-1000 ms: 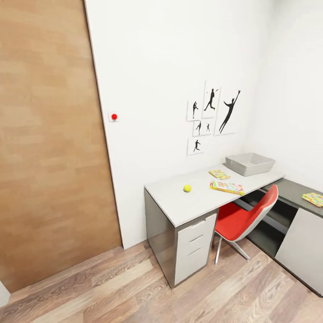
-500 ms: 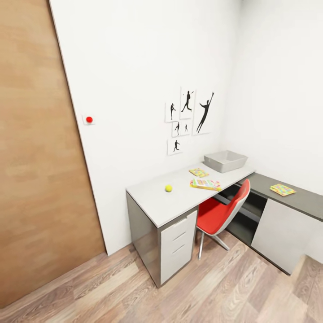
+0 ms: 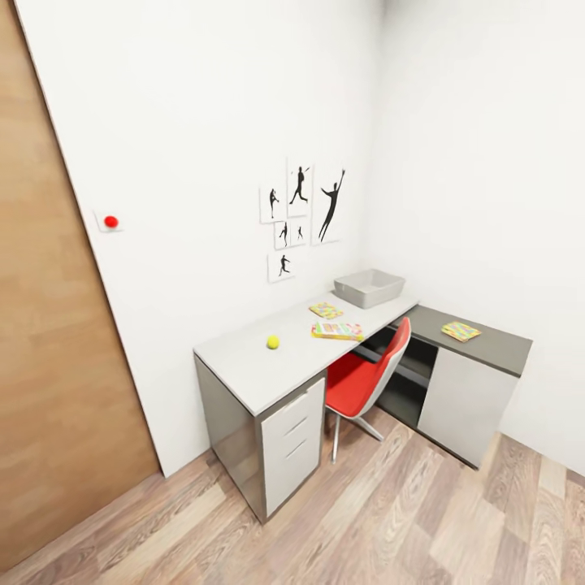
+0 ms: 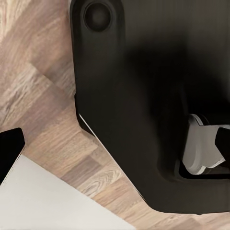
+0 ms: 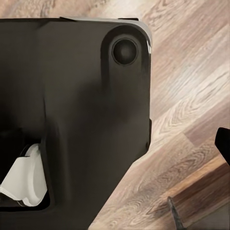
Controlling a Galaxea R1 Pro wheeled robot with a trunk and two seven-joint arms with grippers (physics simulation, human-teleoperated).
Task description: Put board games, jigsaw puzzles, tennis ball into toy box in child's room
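The long pale table (image 3: 244, 364) stands against the white wall. At its far end sits the grey toy box (image 3: 370, 288). In front of the box lie one jigsaw puzzle (image 3: 326, 310) and a flat board game (image 3: 337, 331). The tennis ball (image 3: 273, 342) rests alone nearer the drawers. A second jigsaw puzzle (image 3: 461, 331) lies on the lower dark cabinet top. The bed is out of view. My left gripper (image 4: 117, 151) and right gripper (image 5: 115, 143) hang low over the wood floor beside my black base, fingertips (image 4: 9, 148) wide apart and empty.
A red chair (image 3: 370, 375) is tucked under the table between the drawers (image 3: 291, 443) and the dark cabinet (image 3: 467, 390). A wooden door (image 3: 49, 366) fills the left. Black sport prints (image 3: 301, 213) hang above the table. Plank floor (image 3: 390, 520) lies open before the desk.
The camera has swung right, so the whole scene has slid left and the cabinet's end and right wall have come into view. The toys on the table lie as before.
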